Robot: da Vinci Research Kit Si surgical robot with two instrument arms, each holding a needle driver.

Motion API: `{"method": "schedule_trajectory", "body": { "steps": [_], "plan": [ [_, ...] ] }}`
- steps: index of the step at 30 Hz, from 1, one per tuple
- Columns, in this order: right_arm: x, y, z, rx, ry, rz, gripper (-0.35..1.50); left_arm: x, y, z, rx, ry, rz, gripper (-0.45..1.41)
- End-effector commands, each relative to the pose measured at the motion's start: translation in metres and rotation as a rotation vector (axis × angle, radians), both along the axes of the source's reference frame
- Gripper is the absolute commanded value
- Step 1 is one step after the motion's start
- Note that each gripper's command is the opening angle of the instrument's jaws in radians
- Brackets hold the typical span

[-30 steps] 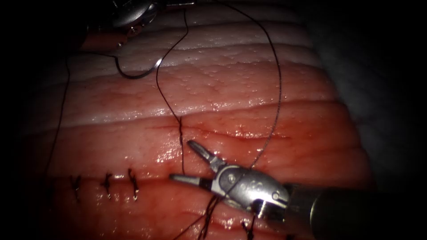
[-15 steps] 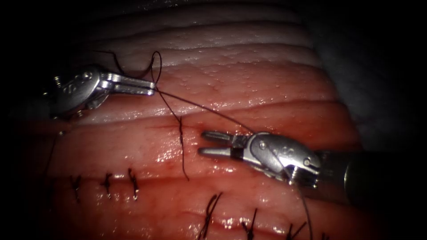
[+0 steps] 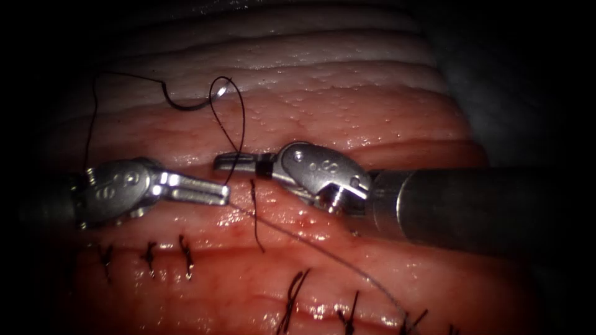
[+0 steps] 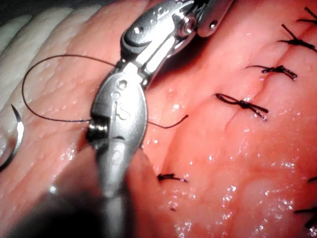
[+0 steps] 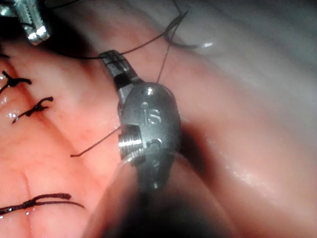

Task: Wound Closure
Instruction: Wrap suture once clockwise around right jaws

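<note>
L to R in the endoscope view. Three finished stitches [image 3: 149, 254] are seen at lower L on the tissue [image 3: 372, 111], so that part of the cut is judged closed. Above them the left tool [image 3: 208, 190] lies w/ jaws closed; the thread [image 3: 239, 118] runs from its tip, apparently gripped there. The needle [image 3: 186, 102] is held by neither tool: it lies free on the pale tissue at upper L, not in the tissue, thread trailing from its end. At centre a knotted strand [image 3: 253, 211] stands at the cut, its tail lying loose toward the viewer; this stitch is judged still being tied. A thread loop rises above the right tool [image 3: 226, 161], whose jaws look closed; whether thread is pinched cannot be told. At lower R more stitches [image 3: 347, 313] are seen. Remaining, as judged: finishing the knot, trimming, plus any open cut between the rows.
</note>
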State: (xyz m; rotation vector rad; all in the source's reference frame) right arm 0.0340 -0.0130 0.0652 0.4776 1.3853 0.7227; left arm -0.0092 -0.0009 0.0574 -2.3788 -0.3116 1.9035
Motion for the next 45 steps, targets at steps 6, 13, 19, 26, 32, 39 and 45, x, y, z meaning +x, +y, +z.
{"method": "schedule_trajectory", "body": {
  "steps": [6, 13, 19, 26, 32, 39, 45],
  "plan": [
    [0.0018, 0.0024, 0.003, 0.144, 0.291, 0.04, -0.35, -0.001, -0.0019, 0.0, -0.002, -0.008, 0.015, -0.45],
    [0.0013, 0.003, 0.0031, 0.145, 0.491, -0.052, -0.35, -0.0008, -0.0024, 0.0023, 0.022, -0.002, 0.027, -0.45],
    [0.0012, 0.0025, 0.001, 0.151, 0.562, -0.082, -0.35, -0.0003, -0.0025, 0.0062, 0.049, 0.032, 0.022, -0.45],
    [0.0005, 0.0027, -0.0011, 0.124, 0.563, -0.137, -0.35, 0.0015, -0.0016, 0.0085, 0.063, 0.044, -0.007, -0.45],
    [0.0003, 0.0015, -0.0014, 0.072, 0.553, -0.363, -0.35, 0.0033, -0.0002, 0.0083, 0.098, -0.024, -0.033, -0.45],
    [-0.0001, 0.0, -0.0022, 0.007, 0.552, -0.523, -0.35, 0.0037, 0.0012, 0.0089, 0.109, -0.041, -0.046, -0.45],
    [-0.0001, -0.0002, -0.0024, -0.025, 0.552, -0.59, -0.35, 0.0034, 0.0025, 0.0105, 0.112, -0.057, -0.067, -0.45]
  ]
}}
